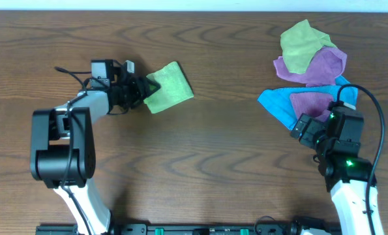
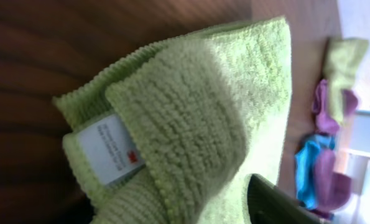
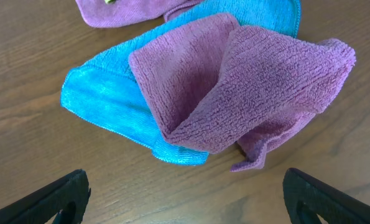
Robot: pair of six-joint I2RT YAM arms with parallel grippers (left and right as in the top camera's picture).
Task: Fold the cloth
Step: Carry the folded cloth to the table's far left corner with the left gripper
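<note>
A light green cloth [image 1: 169, 88], folded into a small rectangle, lies on the wooden table at left of centre. My left gripper [image 1: 140, 91] is at its left edge and is closing on it. In the left wrist view the green cloth [image 2: 203, 106] fills the frame, with a white label showing and its edge bunched at the jaws [image 2: 191, 211]. Only one dark finger shows. My right gripper [image 1: 311, 130] is open and empty, well above bare table [image 3: 185, 193], just in front of a mauve cloth [image 3: 247, 81].
A pile of loose cloths lies at the right: a yellow-green one [image 1: 301, 42], a purple one [image 1: 324, 65], a blue one [image 1: 278, 104] and the mauve one [image 1: 311, 103] on it. The blue cloth [image 3: 104, 99] lies under the mauve one.
</note>
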